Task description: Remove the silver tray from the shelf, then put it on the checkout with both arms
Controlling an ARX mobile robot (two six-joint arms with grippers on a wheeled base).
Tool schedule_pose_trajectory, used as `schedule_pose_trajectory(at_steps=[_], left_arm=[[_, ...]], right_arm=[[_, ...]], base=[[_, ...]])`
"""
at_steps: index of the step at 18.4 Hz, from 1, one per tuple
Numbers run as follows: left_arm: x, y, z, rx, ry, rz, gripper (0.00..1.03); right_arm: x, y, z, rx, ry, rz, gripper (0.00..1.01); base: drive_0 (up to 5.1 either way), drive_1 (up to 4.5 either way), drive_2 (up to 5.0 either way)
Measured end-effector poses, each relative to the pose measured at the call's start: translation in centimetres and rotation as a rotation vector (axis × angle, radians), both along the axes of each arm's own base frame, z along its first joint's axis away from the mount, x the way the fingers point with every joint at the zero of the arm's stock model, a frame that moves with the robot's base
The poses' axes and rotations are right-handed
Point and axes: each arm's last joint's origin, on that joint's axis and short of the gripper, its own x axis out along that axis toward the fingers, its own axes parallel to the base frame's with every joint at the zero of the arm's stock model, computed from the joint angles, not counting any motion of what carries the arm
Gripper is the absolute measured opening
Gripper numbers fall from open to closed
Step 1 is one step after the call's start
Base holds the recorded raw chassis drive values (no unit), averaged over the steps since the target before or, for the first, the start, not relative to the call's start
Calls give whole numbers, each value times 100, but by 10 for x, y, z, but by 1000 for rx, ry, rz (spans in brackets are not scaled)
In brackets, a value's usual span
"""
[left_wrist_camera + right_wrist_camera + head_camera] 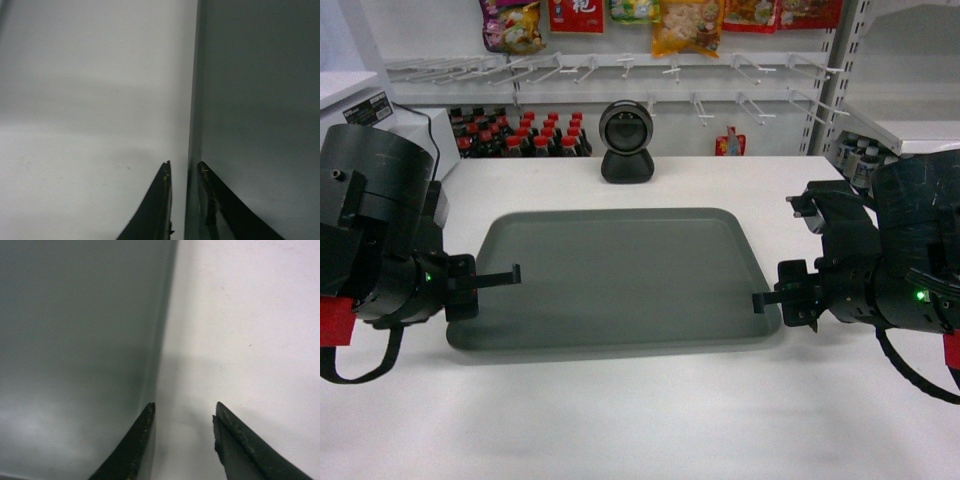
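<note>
No label in view is legible; the red packet [576, 15] on the far wall carries unreadable white characters. The silver tray [615, 280] lies flat on the checkout [640, 420]. My left gripper [184, 172] straddles its left rim, jaws narrowly parted. My right gripper [184, 415] straddles its right rim, jaws wider.
</note>
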Motion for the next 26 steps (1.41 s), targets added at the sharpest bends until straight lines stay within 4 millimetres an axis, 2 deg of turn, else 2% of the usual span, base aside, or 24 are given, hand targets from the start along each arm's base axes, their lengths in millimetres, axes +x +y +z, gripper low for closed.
schedule_pose_trajectory(at_steps=[2, 5, 7, 8, 9, 10, 11, 12, 14, 15, 17, 18, 19, 20, 21, 23, 26], left_arm=[[1, 3, 0, -9, -6, 5, 26], [-6, 9, 8, -62, -40, 20, 53], [-11, 8, 28, -67, -124, 13, 71], [-9, 7, 39, -75, -261, -21, 74], [-13, 7, 43, -71, -465, -125, 64], [-31, 13, 36, -34, -540, -163, 55], [-59, 20, 25, 3, -554, -182, 44], [-78, 24, 29, 24, -601, -188, 33], [-101, 29, 70, 48, -773, -192, 9], [-115, 31, 71, 51, -767, -196, 0], [-142, 36, 60, 44, -699, -208, 1], [-150, 43, 66, 47, -728, -202, 1], [-168, 46, 79, 56, -778, -191, 1], [-190, 45, 80, 46, -721, -201, 1], [-210, 45, 90, 52, -764, -196, 1], [-221, 45, 87, 50, -747, -199, 1], [-232, 45, 92, 52, -769, -199, 1]], right_arm=[[0, -1, 0, 0, -3, -7, 44], [-1, -11, 13, 0, -34, -63, 71], [-1, -15, 32, 29, -109, -73, 89], [-2, -19, 36, 12, -315, -143, 83], [-17, -25, 35, -15, -433, -217, 72], [-40, -31, 30, -24, -456, -235, 62], [-63, -39, 30, -27, -473, -249, 51], [-79, -45, 41, -23, -507, -256, 40], [-109, -53, 69, -10, -572, -260, 16], [-124, -56, 68, -13, -554, -255, 5], [-151, -61, 67, -23, -522, -254, 2], [-160, -63, 75, -17, -551, -257, 2], [-179, -70, 88, 4, -614, -237, 2], [-205, -77, 94, 0, -632, -259, 2], [-223, -76, 100, -3, -607, -257, 2], [-235, -76, 112, 3, -652, -257, 2], [-247, -76, 110, 1, -634, -257, 2]], base=[[0, 0, 0], [0, 0, 0], [0, 0, 0], [0, 0, 0], [0, 0, 0], [0, 0, 0], [0, 0, 0], [0, 0, 0], [0, 0, 0], [0, 0, 0], [0, 0, 0], [0, 0, 0], [0, 0, 0], [0, 0, 0], [0, 0, 0], [0, 0, 0], [0, 0, 0]])
